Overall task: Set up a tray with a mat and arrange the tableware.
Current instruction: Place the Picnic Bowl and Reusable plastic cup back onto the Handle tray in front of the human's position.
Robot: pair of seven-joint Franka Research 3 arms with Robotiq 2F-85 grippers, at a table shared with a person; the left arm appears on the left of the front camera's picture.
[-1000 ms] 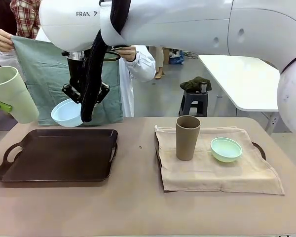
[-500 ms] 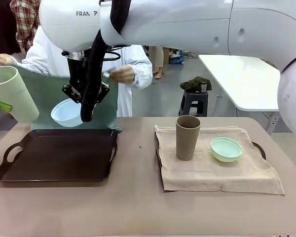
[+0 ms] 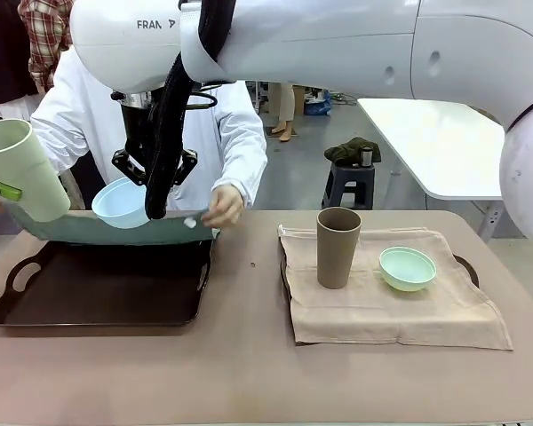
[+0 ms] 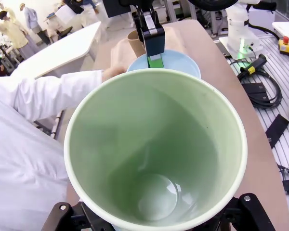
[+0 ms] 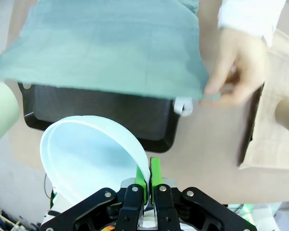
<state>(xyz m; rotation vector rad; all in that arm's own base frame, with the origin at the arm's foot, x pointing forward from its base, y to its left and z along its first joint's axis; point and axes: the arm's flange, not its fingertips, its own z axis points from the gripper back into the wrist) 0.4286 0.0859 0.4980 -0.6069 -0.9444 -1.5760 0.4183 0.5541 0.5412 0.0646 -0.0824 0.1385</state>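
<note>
The person has lowered the green mat (image 3: 115, 231) from chest height to just above the dark tray (image 3: 98, 288) at the left, one hand (image 3: 222, 206) gripping its right corner. The right pincer (image 5: 148, 180) is clamped on the rim of the light blue bowl (image 3: 122, 202), held tilted and empty in the air over the tray's far edge. At far left, the left pincer (image 4: 154, 226) is closed around the pale green tumbler (image 3: 22, 169), also empty and raised. On the right of the tabletop (image 3: 249, 373), a second tray (image 3: 466, 264) under a beige mat (image 3: 391, 306) carries one brown tumbler (image 3: 338, 247) and one mint green bowl (image 3: 407, 268), near each other, apart. Two tumblers, two bowls, two trays, two mats.
</note>
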